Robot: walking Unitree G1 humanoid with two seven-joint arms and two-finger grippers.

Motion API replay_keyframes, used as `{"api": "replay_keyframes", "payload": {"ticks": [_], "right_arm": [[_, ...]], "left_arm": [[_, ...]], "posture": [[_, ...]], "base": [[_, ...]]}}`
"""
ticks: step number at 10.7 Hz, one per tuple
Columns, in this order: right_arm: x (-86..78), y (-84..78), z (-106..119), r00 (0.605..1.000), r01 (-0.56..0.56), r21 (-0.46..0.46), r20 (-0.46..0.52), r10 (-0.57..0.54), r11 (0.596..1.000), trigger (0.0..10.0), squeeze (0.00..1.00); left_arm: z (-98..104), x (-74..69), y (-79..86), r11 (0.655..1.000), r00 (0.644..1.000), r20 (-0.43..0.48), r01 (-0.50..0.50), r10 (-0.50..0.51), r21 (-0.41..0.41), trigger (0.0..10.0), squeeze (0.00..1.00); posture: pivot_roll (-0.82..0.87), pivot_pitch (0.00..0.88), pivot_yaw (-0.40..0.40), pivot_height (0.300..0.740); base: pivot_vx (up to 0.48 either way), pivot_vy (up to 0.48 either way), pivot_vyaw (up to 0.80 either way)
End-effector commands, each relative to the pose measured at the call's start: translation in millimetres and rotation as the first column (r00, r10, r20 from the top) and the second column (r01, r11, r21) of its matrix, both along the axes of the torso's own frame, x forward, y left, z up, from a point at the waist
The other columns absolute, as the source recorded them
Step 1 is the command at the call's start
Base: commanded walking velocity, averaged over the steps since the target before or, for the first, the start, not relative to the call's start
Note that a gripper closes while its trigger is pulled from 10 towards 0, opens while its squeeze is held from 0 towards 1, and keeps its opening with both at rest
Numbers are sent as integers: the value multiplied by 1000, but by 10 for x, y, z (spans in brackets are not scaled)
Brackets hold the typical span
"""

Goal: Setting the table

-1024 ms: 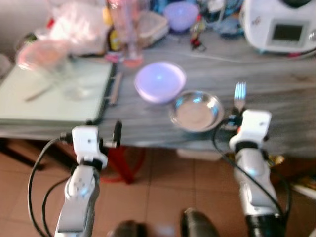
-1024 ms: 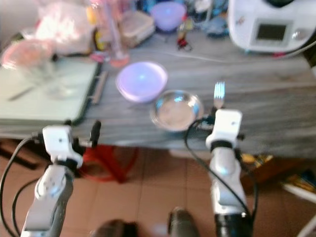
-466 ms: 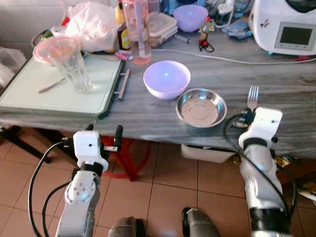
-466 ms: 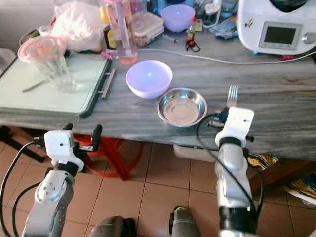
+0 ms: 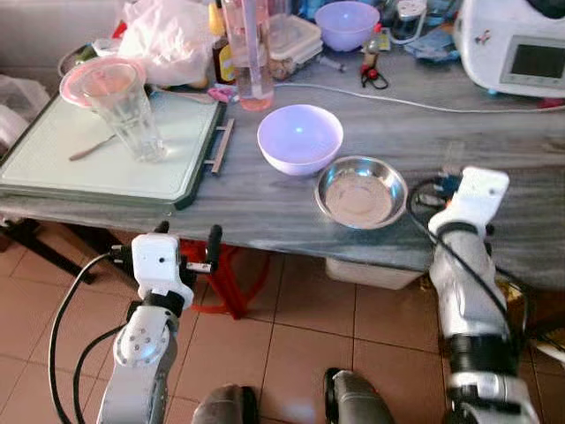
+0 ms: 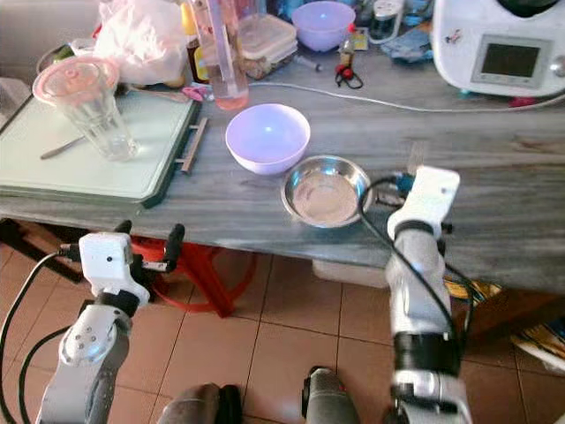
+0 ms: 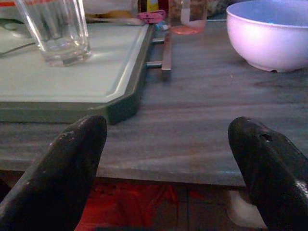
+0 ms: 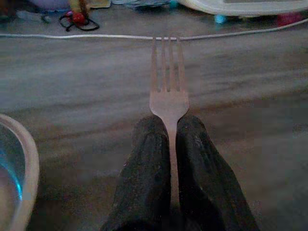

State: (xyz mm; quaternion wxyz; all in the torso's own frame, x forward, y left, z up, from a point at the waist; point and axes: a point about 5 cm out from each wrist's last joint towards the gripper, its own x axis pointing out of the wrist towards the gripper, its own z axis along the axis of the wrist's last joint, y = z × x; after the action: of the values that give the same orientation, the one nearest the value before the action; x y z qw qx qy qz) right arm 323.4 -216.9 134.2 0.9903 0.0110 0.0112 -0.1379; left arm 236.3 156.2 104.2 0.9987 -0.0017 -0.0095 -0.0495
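My right gripper (image 8: 168,124) is shut on a metal fork (image 8: 167,72), holding it by the handle. The tines point away, low over the grey table (image 5: 265,208). In the eye views the fork (image 6: 417,155) sits just right of a steel bowl (image 5: 360,190), past my right wrist. A lilac bowl (image 5: 300,137) stands left of and behind the steel one. My left gripper (image 7: 166,137) is open and holds nothing. It hovers at the table's front edge, below the corner of a green tray (image 5: 53,168).
A drinking glass (image 5: 128,110) and a spoon (image 5: 88,148) are on the tray. At the back stand a white appliance (image 5: 521,44), its cable (image 5: 415,102), a pink bottle (image 5: 250,53), a purple bowl (image 5: 346,22) and bags. A red stool (image 5: 231,283) is under the table.
My right arm has pushed forward over the table with the fork, beside the steel bowl. The view has sharpened and shifted slightly. The left arm has moved a little too.
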Motion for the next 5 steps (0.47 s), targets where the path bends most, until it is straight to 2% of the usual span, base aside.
{"api": "replay_keyframes", "payload": {"ticks": [1,3,5], "right_arm": [[-59,1,-310,990,0,51,-140,7,999,10000,0],[-46,59,-421,976,-45,76,-210,60,996,10000,0],[-108,76,-483,967,-61,78,-244,78,995,10000,0]], "left_arm": [[15,-10,46,1000,1000,-2,-7,7,5,10000,0],[5,-6,18,1000,1000,-10,1,-1,2,10000,0],[3,2,13,1000,1000,-13,3,-3,1,10000,0]], "posture": [[48,202,99,740],[48,196,94,740],[48,191,91,740]], "base": [[0,0,0],[0,0,0],[0,0,0]]}}
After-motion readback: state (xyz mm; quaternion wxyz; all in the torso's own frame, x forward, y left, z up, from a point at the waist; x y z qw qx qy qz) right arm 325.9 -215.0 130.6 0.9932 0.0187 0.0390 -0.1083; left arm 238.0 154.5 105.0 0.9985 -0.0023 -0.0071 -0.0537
